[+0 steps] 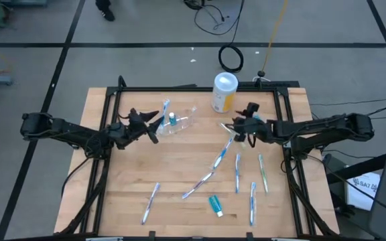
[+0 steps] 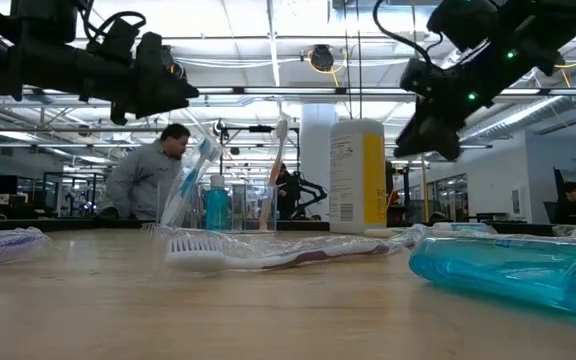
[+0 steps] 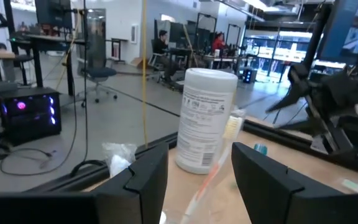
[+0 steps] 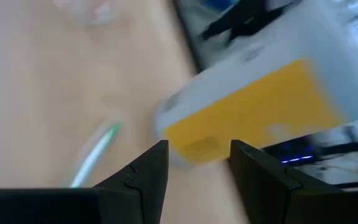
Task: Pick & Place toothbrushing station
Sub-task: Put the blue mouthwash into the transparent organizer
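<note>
A clear plastic cup (image 1: 179,122) stands on the table's far left part. It holds a blue-white toothbrush (image 1: 165,108) and a teal toothpaste tube (image 1: 172,119); the low view shows two brushes upright in the cup (image 2: 218,205). My left gripper (image 1: 154,129) is open just left of the cup. In its wrist view a pale toothbrush (image 3: 219,158) rises between the spread fingers, clear of both. My right gripper (image 1: 234,132) is open, raised above the table near the canister. Several toothbrushes (image 1: 221,155) and another teal tube (image 1: 215,204) lie flat on the table.
A yellow canister with a white lid (image 1: 224,92) stands at the table's far edge between the two grippers. Loose toothbrushes (image 1: 252,203) lie across the near right part, one more (image 1: 151,202) at the near left. A black frame (image 1: 106,107) rims the table. People show in the room behind.
</note>
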`<action>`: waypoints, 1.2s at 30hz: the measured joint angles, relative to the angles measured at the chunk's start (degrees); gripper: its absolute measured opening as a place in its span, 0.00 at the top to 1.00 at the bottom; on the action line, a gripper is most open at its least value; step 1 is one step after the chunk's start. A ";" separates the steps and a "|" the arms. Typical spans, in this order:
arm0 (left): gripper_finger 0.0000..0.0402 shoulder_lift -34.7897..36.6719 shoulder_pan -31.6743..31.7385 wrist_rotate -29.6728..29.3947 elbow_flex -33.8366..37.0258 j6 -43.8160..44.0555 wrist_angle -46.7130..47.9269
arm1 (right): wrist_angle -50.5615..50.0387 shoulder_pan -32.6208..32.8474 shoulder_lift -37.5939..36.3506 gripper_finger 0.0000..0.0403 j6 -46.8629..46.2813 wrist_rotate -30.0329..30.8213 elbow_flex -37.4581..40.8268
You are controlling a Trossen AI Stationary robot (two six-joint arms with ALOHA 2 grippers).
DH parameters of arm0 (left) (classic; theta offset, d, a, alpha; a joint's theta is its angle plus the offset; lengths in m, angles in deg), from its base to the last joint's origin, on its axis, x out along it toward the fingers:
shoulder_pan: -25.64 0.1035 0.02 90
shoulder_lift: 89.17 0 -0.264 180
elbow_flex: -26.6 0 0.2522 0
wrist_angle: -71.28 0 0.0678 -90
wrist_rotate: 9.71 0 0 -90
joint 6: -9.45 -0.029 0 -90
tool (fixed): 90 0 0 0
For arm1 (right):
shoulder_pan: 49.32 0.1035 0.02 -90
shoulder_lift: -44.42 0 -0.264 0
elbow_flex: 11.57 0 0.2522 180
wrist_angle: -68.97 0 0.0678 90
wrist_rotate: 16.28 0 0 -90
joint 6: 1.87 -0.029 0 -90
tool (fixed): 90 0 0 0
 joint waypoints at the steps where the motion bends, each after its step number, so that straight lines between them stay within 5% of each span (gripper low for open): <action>1: 0.54 -0.06 0.02 -0.02 0.00 -0.57 0.03 | 2.27 -0.27 0.00 0.59 0.34 1.12 0.33; 9: 0.54 -0.19 0.02 -0.14 0.00 0.76 3.57 | -2.69 -2.46 0.02 0.59 -0.23 1.48 1.03; 18: 0.54 -0.19 0.63 -0.63 0.00 6.31 3.79 | -11.78 -11.85 0.09 0.59 3.15 -20.34 -1.33; 23: 0.54 -0.19 0.65 -0.63 0.00 6.86 3.79 | -28.07 -15.05 0.28 0.59 1.17 -20.81 -7.98; 26: 0.54 -0.19 0.98 -0.66 0.00 6.75 3.79 | -32.36 -17.27 0.53 0.59 -0.38 -26.26 -9.01; 29: 0.54 -0.19 1.57 -0.66 0.00 7.25 3.79 | -33.62 -19.27 2.33 0.59 1.12 -30.93 -8.11; 36: 0.54 -0.19 2.35 -0.66 0.00 9.89 3.40 | -31.44 -22.24 8.91 0.59 5.46 -31.02 -7.56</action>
